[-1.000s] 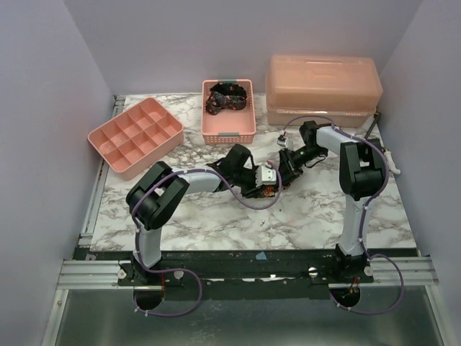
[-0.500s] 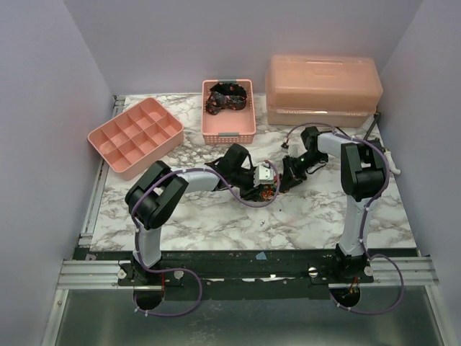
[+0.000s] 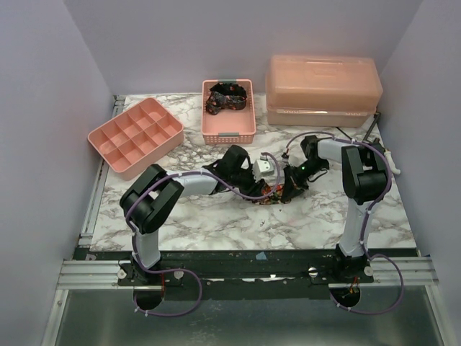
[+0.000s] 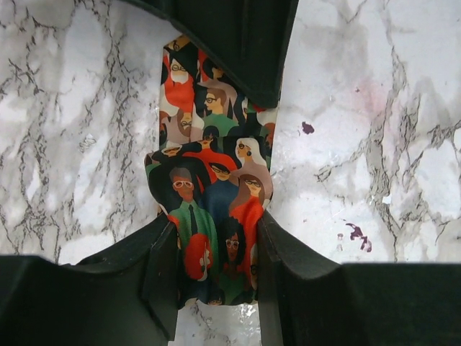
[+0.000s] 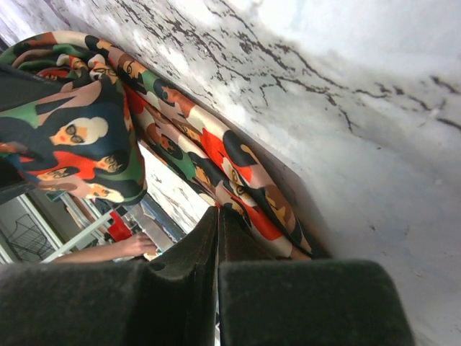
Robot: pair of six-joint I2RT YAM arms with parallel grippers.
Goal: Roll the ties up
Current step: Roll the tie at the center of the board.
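A tie (image 4: 209, 166) printed with red, orange and green faces lies on the marble table; in the top view it (image 3: 272, 196) is a small bundle at mid-table. My left gripper (image 4: 216, 225) is closed on its folded end, fabric touching both fingers. In the top view this gripper (image 3: 266, 184) meets my right gripper (image 3: 289, 186) over the bundle. My right gripper (image 5: 218, 213) has its jaws pressed together, tips against the edge of the tie's strip (image 5: 216, 151); nothing shows between them. A second, darker tie (image 3: 227, 97) lies in the pink basket.
The pink basket (image 3: 228, 133) stands behind the grippers. A pink divided tray (image 3: 135, 135) sits at the back left. A pink lidded box (image 3: 323, 90) stands at the back right. Purple walls close in both sides.
My left gripper has barely moved with the tie. My right gripper has come down and toward the near side to meet it at the bundle.
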